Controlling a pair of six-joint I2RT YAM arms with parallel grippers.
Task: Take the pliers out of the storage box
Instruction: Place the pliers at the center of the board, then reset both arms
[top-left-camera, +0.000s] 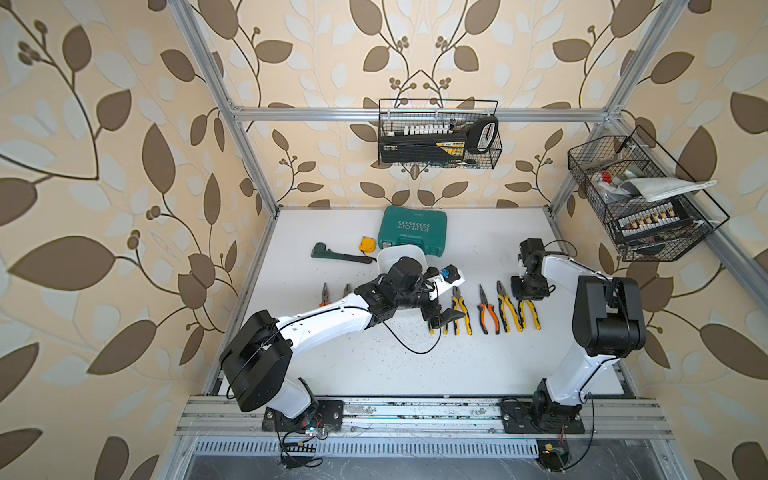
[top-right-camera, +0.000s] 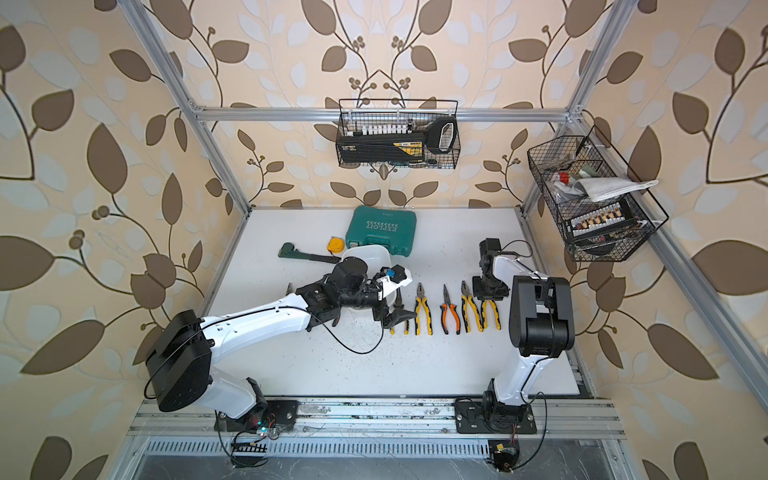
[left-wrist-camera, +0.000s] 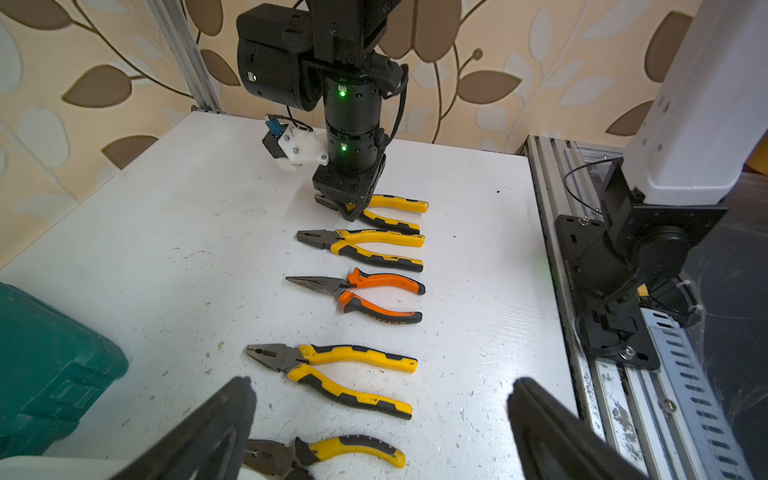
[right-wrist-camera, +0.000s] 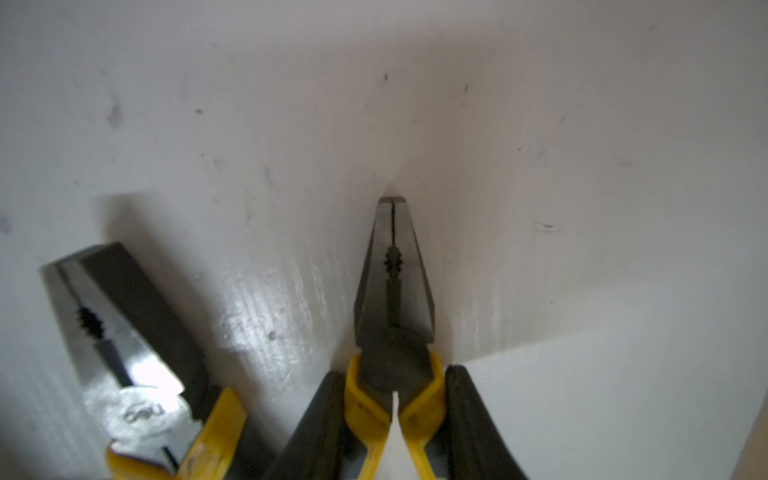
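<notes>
Seven dark-jawed pliers (top-left-camera: 484, 305) out on your white table (top-left-camera: 415, 365), one white plastic storage box (top-left-camera: 401, 252).
Left pincer (left-wrist-camera: 379, 386) gapes wide, empty; right pincer (right-wrist-camera: 392, 386) narrow, clasping one yellow-handled pair (right-wrist-camera: 392, 291).

On our white worktop (top-left-camera: 478, 365) we see a teal case (top-left-camera: 413, 230) by the far edge, a pipe wrench (top-left-camera: 332, 253), tape measure (top-left-camera: 367, 244) and storage box (top-left-camera: 399, 253) just nearer, and pliers (top-left-camera: 487, 316) rowed across the middle.
</notes>
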